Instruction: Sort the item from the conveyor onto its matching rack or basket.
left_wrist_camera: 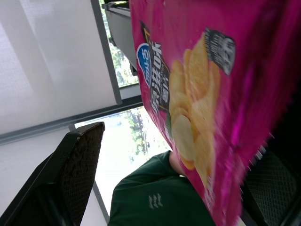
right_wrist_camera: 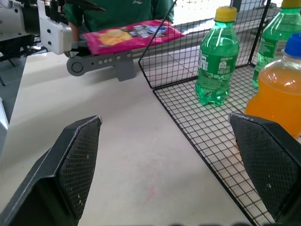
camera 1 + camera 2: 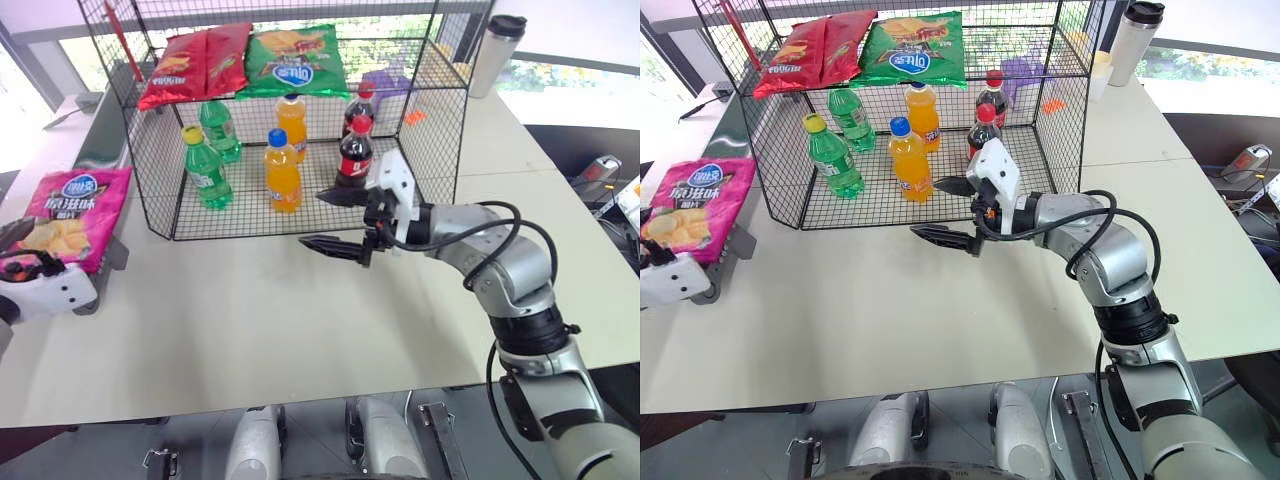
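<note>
The magenta-pink snack bag (image 3: 75,212) lies flat on the near end of the conveyor (image 3: 117,252) at the table's left edge. My left gripper (image 3: 28,266) sits low at the bag's near end, open, and in the left wrist view the bag (image 1: 202,94) rises between its fingers (image 1: 75,169). Whether they touch it I cannot tell. The black wire rack (image 3: 440,130) stands at the back centre of the table. My right gripper (image 3: 322,220) hovers open and empty in front of the rack's lower level, pointing left towards the bag (image 2: 131,35).
On the rack's top shelf lie two red chip bags (image 3: 190,65) and a green chip bag (image 3: 295,62). Green, orange (image 3: 283,170) and cola (image 3: 355,155) bottles stand below. A steel tumbler (image 3: 497,55) stands right of the rack. A person in a green shirt (image 1: 155,197) is behind the conveyor.
</note>
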You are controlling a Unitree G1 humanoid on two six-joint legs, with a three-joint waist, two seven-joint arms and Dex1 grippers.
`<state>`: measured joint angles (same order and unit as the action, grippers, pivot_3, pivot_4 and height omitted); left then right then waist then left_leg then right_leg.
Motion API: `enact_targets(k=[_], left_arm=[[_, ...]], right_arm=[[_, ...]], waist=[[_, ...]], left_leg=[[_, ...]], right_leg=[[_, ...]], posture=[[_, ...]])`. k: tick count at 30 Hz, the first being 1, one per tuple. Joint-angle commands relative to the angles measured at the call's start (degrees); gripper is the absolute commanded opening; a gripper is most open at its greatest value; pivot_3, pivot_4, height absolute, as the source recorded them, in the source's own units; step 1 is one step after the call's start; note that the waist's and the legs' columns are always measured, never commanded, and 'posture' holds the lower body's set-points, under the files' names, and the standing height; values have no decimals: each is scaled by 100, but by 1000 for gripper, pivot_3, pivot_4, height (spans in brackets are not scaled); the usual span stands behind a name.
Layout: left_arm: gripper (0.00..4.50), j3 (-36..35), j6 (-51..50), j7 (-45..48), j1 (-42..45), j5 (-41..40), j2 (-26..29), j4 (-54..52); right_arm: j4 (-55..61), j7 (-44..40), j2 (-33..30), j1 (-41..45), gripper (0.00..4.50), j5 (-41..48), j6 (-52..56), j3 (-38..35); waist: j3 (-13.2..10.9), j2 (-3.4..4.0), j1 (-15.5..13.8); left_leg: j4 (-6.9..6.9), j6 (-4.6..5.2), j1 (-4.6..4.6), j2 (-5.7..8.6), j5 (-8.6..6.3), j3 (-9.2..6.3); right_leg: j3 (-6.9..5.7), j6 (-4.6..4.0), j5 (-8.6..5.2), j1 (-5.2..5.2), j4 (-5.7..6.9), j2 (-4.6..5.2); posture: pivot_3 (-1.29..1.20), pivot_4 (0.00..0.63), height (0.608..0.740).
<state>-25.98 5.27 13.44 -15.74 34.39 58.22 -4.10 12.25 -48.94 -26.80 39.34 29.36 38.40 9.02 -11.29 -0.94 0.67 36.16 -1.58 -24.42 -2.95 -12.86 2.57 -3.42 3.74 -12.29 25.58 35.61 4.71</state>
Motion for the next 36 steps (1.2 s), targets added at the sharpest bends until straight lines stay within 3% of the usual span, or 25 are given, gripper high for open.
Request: enact_targets(k=[1,8,11,19,24,27,31,36], left_arm=[[4462,142,-64,-78,248,77,8,124],[4462,473,-186,-99,632,120,-25,348],[3574,556,-224,-50,685,78,-35,385],[38,656,-355,-42,791,85,-63,391],[38,368,-531,27,820,13,10,255],[38,-350,-965,597,904,-708,-86,-240],[38,-1787,-2121,2348,1018,-2350,17,-1117],[38,-3164,-3338,4005,1026,-3552,458,-1614]], right_arm=[[299,50,-39,20,4500,12,-39,-140],[360,124,-66,-28,4500,7,-18,-132],[371,155,-76,-33,4500,-2,-20,-132],[354,179,-101,-40,4500,-28,-54,-134],[321,199,-72,-42,4500,-47,-80,-146],[197,201,-59,4,4500,-75,-180,-209],[-144,146,2,148,4500,-17,-357,-438],[-572,-47,95,339,4500,33,-574,-586]], waist=[[1,-1,-5],[2,-3,-2],[2,-3,2],[7,5,-24],[8,4,-19],[10,-12,-3],[11,-22,10],[10,-20,20]], left_leg=[[3,0,1,0,0,-1],[9,0,8,0,0,0],[10,0,12,0,1,0],[12,0,18,1,1,0],[11,-1,34,-3,2,0],[12,-1,29,-4,3,0],[14,-1,17,-4,3,0],[13,-1,23,-3,3,1]], right_leg=[[0,0,0,0,4,0],[1,3,1,0,28,0],[2,4,0,0,36,0],[2,4,0,-2,45,1],[2,1,-1,-11,51,-1],[2,2,-1,-10,49,-1],[2,4,-1,-5,44,-1],[2,4,-2,-6,45,-3]], posture=[[0,150,740],[0,150,740],[0,150,740],[0,150,740],[0,150,740],[0,150,740],[0,150,740],[0,150,740]])
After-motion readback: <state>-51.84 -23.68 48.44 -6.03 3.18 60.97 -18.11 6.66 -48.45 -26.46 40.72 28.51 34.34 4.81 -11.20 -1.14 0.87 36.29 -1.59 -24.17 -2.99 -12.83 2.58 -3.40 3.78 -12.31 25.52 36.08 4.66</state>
